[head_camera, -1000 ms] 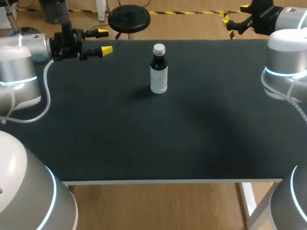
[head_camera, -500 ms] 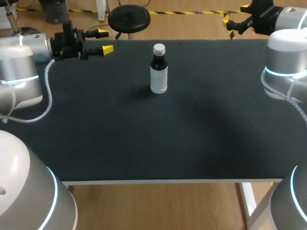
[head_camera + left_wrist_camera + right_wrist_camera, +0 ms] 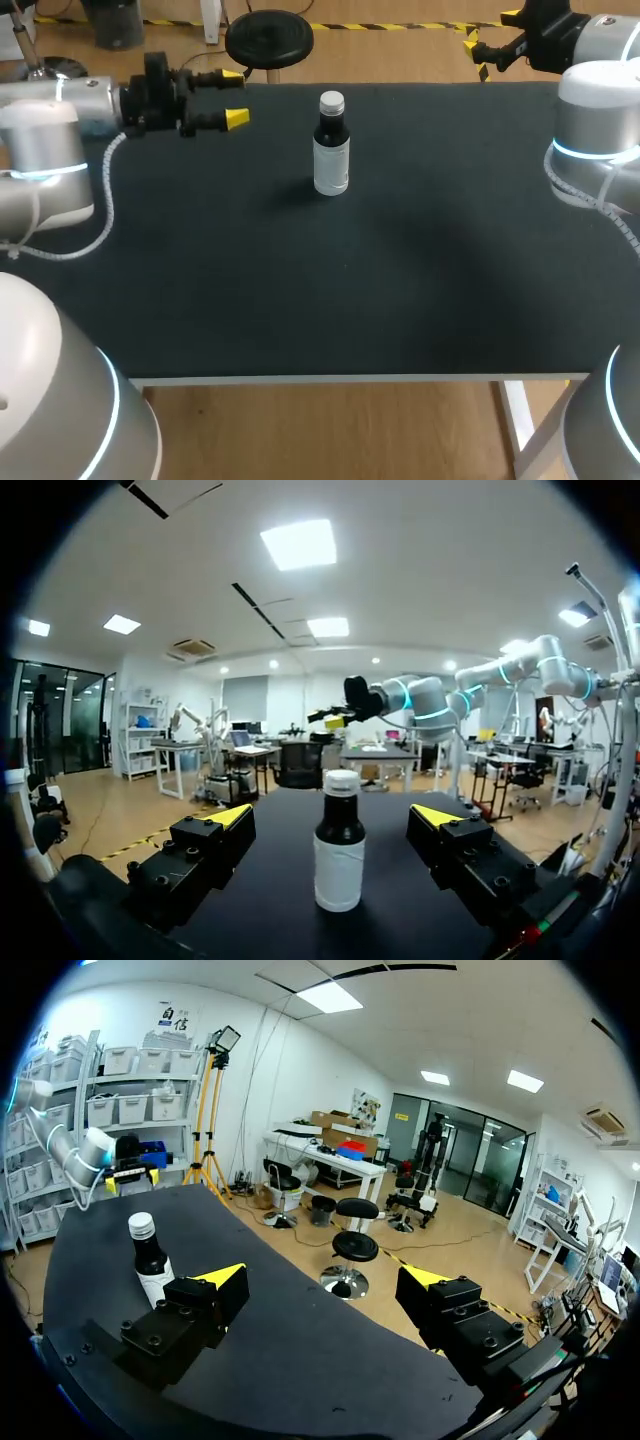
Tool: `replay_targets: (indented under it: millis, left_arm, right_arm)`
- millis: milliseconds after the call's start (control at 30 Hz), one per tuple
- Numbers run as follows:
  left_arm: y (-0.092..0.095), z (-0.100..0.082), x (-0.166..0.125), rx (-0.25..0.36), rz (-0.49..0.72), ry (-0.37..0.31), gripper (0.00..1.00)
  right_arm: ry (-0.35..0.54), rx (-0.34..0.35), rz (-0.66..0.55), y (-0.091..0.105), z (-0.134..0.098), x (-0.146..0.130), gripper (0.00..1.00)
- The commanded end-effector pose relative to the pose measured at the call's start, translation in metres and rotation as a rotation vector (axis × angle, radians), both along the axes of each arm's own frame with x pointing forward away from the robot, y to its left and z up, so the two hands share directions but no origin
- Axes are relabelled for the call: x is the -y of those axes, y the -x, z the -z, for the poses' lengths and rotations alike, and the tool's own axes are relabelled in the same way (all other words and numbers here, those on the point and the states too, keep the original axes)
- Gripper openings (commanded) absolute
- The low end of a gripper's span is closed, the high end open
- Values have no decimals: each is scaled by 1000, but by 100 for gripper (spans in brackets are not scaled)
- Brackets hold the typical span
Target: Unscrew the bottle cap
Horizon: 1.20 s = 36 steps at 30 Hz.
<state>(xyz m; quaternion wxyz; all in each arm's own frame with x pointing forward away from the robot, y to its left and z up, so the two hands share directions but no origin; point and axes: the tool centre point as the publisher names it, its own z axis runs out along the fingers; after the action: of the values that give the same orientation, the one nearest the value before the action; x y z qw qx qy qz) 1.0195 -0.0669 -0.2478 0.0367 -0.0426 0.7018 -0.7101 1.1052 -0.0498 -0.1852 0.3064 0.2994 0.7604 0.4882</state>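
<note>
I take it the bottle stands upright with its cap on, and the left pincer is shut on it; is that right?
Not quite: the left pincer is open and short of the bottle, as the head view shows. The bottle is upright, cap on.

The bottle [image 3: 331, 155] is stood upright on the table [image 3: 300, 300], near the middle of its far edge, with the cap [image 3: 331, 101] seated on top. It is placed ahead of the left gripper [image 3: 234, 97], in line with the gap between the spread jaws and apart from both. From the right gripper [image 3: 322, 1278], jaws also spread, it is set well ahead and outside one finger.
</note>
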Motion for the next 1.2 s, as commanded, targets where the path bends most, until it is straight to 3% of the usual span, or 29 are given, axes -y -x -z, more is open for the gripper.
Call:
replay_targets:
  millis: [33, 367, 1200]
  left_arm:
    - [-9, 22, 18, -8, 63, 30, 100]
    - [-5, 40, 56, -28, 174, 29, 100]
    - [-6, 45, 111, -26, 307, 33, 100]
  right_arm:
    - [0, 0, 0, 0, 0, 0, 100]
    - [0, 0, 0, 0, 0, 0, 100]
    - [0, 0, 0, 0, 0, 0, 100]
